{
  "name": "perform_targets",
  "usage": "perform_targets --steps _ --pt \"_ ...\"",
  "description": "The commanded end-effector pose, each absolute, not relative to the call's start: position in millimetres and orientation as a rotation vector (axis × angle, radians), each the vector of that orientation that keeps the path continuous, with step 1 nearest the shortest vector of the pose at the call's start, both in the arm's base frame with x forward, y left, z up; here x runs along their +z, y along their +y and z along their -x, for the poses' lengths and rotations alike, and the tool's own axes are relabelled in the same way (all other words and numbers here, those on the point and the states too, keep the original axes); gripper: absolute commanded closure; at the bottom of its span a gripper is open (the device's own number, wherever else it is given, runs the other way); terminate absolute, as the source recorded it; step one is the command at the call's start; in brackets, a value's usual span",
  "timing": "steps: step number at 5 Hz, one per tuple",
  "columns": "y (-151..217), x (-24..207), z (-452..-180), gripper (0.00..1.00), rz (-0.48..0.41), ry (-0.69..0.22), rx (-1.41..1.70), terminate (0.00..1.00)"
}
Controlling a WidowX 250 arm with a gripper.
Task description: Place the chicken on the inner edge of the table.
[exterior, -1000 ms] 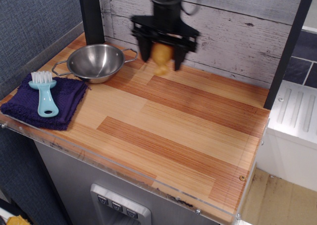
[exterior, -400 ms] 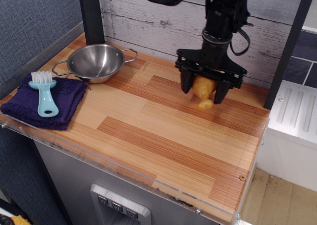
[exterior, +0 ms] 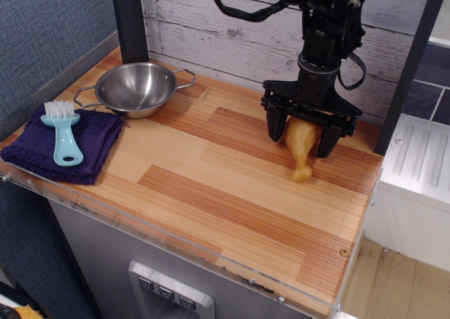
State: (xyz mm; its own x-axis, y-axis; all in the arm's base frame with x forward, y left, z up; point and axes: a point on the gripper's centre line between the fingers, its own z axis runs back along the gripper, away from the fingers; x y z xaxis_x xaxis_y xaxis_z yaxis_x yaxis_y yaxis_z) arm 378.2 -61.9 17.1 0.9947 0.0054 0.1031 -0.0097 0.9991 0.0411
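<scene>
The chicken (exterior: 301, 149) is a golden-tan glossy drumstick. It hangs bone tip down between the black fingers of my gripper (exterior: 302, 141), which is opening around its bulbous end. The bone tip is at or just above the wooden table (exterior: 211, 171), near the back right, close to the whitewashed plank wall. The arm rises from the gripper to the top of the frame.
A steel bowl (exterior: 135, 88) stands at the back left. A light blue brush (exterior: 64, 133) lies on a purple cloth (exterior: 49, 150) at the left front. A black post (exterior: 131, 20) stands behind the bowl. A clear acrylic rim (exterior: 211, 252) runs along the front edge.
My gripper has carried the chicken from beside the bowl to the right along the back of the table and lowered it toward the surface.
</scene>
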Motion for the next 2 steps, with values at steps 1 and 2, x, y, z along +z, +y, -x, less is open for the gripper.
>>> perform_targets --steps 1,2 --pt "-33 81 -370 0.00 0.009 -0.210 -0.028 0.00" --pt "1 116 -360 0.00 0.078 -0.255 -0.004 0.00"
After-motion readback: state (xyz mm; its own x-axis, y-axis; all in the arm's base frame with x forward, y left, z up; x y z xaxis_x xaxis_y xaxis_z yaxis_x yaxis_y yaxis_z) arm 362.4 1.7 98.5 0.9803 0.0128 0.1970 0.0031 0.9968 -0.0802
